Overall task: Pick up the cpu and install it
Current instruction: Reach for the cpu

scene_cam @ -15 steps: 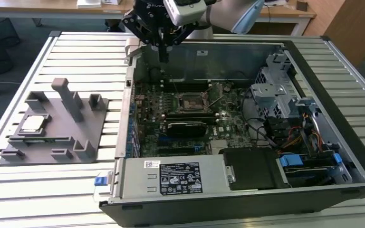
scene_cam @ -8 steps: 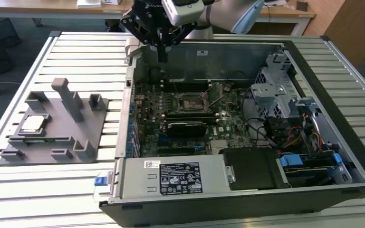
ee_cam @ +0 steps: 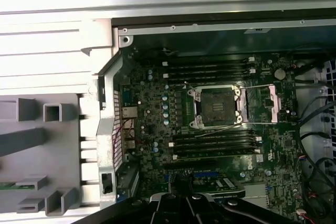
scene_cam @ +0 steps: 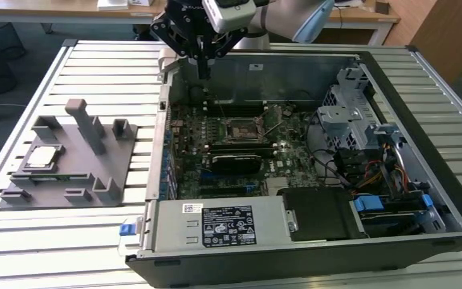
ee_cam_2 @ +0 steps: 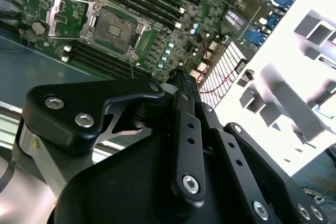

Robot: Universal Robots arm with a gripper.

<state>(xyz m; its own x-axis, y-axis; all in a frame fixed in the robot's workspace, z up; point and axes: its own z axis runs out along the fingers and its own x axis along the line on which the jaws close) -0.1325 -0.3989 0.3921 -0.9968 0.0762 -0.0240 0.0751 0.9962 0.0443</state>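
Note:
The cpu (scene_cam: pixel 41 158), a small silvery square chip, lies flat on the grey fixture (scene_cam: pixel 94 174) at the exterior view's left, outside the computer case. My gripper (scene_cam: pixel 204 75) hangs shut and holds nothing, above the case's far corner on that side, well away from the cpu. The black socket (scene_cam: pixel 243 128) sits mid-motherboard with its frame (ee_cam: pixel 218 107) uncovered and its metal cover plate (ee_cam: pixel 273 103) swung aside. In both wrist views the gripper's dark fingers (ee_cam_2: pixel 181 77) (ee_cam: pixel 181 198) point down over the board's edge, beside the socket (ee_cam_2: pixel 116 27).
The open computer case (scene_cam: pixel 423 180) lies on a slatted metal table (scene_cam: pixel 103 60). Inside it are memory slots (ee_cam: pixel 210 69), a drive cage (scene_cam: pixel 351 114), cables (scene_cam: pixel 375 174) and a power supply (scene_cam: pixel 223 226). Upright posts (scene_cam: pixel 82 123) rise from the fixture near the cpu.

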